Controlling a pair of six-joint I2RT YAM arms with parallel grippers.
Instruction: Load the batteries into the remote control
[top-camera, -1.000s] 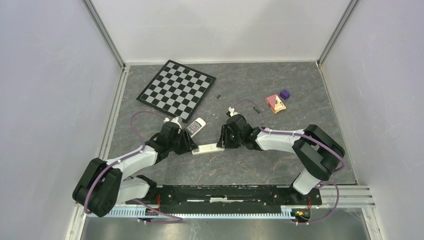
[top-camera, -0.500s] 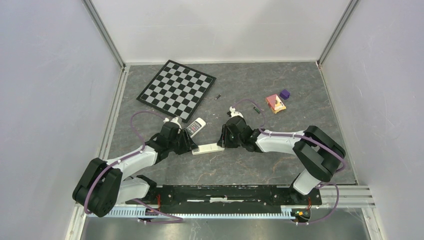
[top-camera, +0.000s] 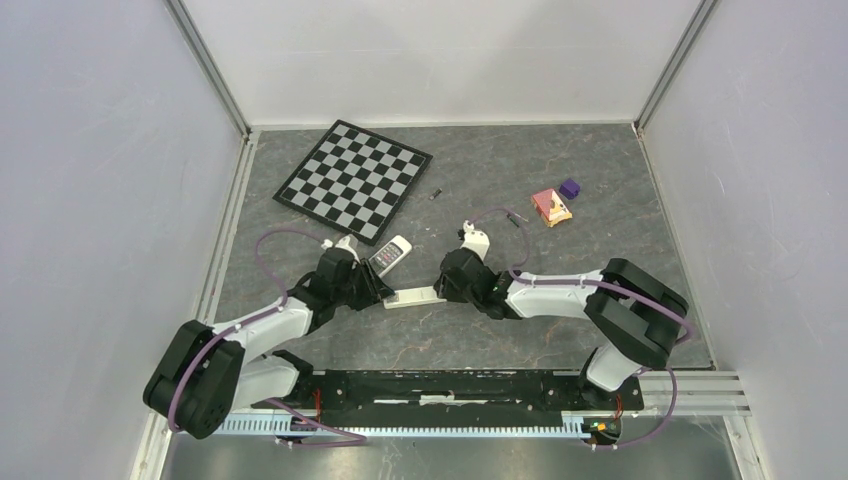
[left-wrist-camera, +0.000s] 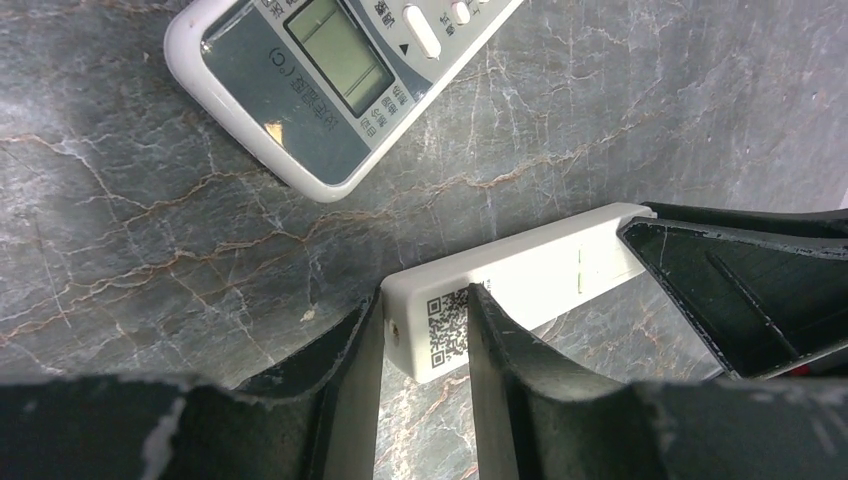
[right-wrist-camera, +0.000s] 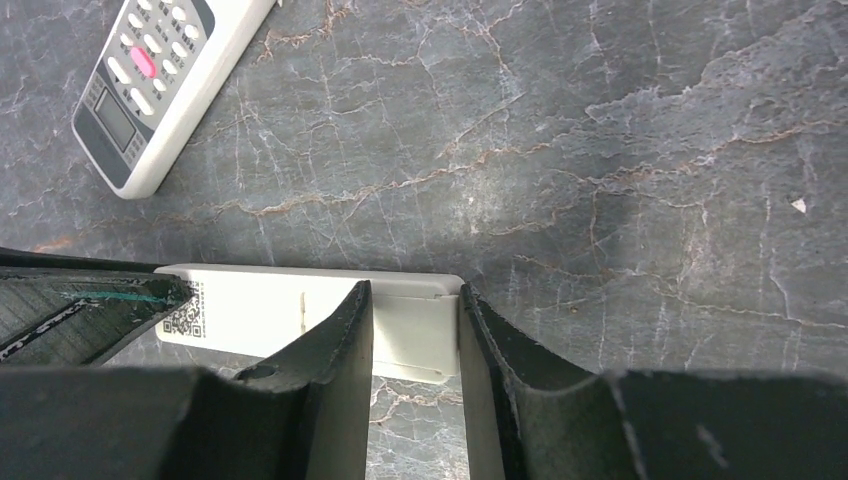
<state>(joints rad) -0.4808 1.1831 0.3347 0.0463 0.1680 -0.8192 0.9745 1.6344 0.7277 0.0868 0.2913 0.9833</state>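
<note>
Movement over the last second was mostly on my right side. The right wrist had turned a little, my right gripper (right-wrist-camera: 415, 300) staying at the right end of the remote control (left-wrist-camera: 540, 265). My left gripper (left-wrist-camera: 425, 300) had barely shifted at the left end, and the remote control itself had not moved.

Both grippers stood part-way apart, each astride one end of the remote control. The left had one finger against the end and the other over the QR label. The right had one finger at the opposite end and the other over the back. Whether either was actually clamped, I could not tell.

The remote control lay flat on the dark marbled surface (top-camera: 470, 160), back upward, its long axis running left to right in front of my bases. A thin seam crossed its back, and I could not see inside its battery bay.

Just beyond the left gripper lay a second remote (left-wrist-camera: 330, 80), face up, screen end nearest me and keypad end pointing away to the right. Farther off, one battery (top-camera: 437, 193) lay near the chessboard (top-camera: 355, 180) and a second battery (top-camera: 515, 219) lay by my right arm's cable. Both were well apart from the remote control. A purple block (top-camera: 569, 187) and an orange-pink piece (top-camera: 550, 207) sat beyond.
</note>
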